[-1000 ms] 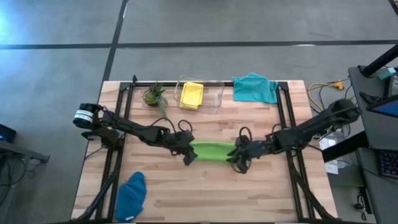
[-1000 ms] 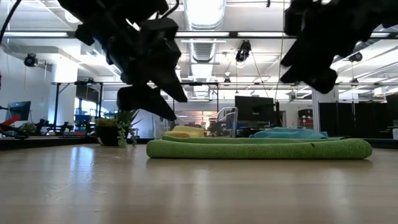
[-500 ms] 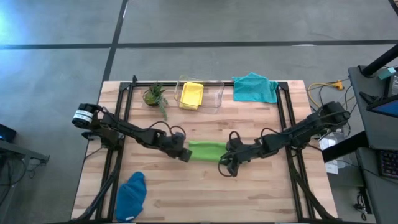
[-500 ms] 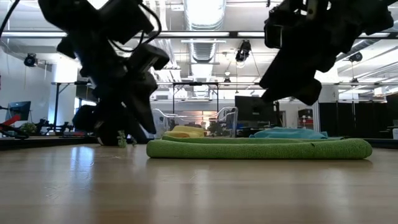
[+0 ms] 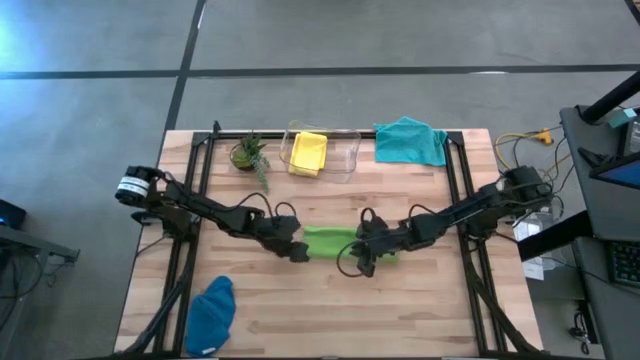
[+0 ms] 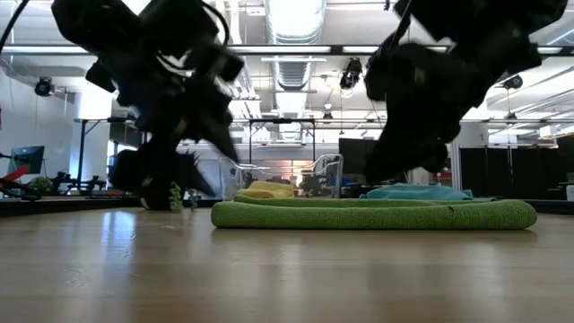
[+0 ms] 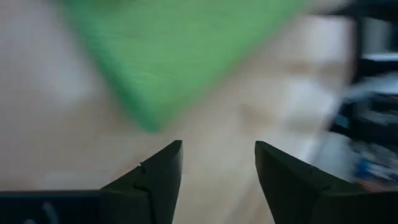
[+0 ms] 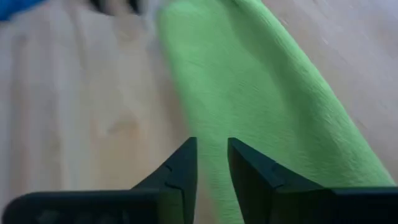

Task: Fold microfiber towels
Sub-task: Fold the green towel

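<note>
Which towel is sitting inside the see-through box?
The yellow towel, inside the clear bin. The lime green, teal and dark blue ones lie on the table.

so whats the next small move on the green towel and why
Probably lower the left gripper onto the towel's near end and pinch it. The lime green towel lies flat as a long strip, the left jaws stand open just short of its edge, holding nothing, and the right gripper hovers over its middle.

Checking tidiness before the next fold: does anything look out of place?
Dark blue towel lies crumpled at the table's near left edge; teal towel is bunched at the far edge. Lime towel lies flat, folded.
</note>
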Tool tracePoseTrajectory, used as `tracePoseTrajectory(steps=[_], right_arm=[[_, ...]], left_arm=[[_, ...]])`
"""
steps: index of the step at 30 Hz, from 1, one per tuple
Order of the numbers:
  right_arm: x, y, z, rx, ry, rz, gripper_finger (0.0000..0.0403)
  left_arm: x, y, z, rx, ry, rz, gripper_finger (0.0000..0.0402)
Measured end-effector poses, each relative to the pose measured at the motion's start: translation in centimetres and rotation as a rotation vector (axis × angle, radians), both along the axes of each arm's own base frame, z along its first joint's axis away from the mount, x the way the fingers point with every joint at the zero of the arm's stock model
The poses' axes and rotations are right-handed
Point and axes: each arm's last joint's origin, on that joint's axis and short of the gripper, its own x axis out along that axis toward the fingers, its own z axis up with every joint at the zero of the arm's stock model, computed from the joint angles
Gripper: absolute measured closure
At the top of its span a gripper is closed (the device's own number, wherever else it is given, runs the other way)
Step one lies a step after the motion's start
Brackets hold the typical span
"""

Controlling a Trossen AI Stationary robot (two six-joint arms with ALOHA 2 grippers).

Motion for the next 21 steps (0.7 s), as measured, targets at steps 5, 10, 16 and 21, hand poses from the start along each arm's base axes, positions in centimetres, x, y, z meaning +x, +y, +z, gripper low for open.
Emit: tracePoseTrajectory(steps=[5,10,16,21], right_arm=[[0.4,-0.5,-1.0,-0.004,0.048,-0.027,0.0354],[1.6,-0.4,0.0,-0.002,0.029,-0.033,0.0376],[2.0,-1.1,1.0,-0.105,0.158,0.019,0.0391],[0.5,-1.5,1.1,-0.199,0.410,0.089,0.0394]], left_arm=[[0.6,-1.1,1.3,-0.103,-0.233,0.121,0.0214],[-0.1,-2.3,1.6,-0.227,-0.384,0.417,0.0214],[-1.4,-5.2,1.7,-0.332,-0.425,0.600,0.0214],[-2.8,-7.7,1.2,-0.357,-0.397,0.780,0.0214]])
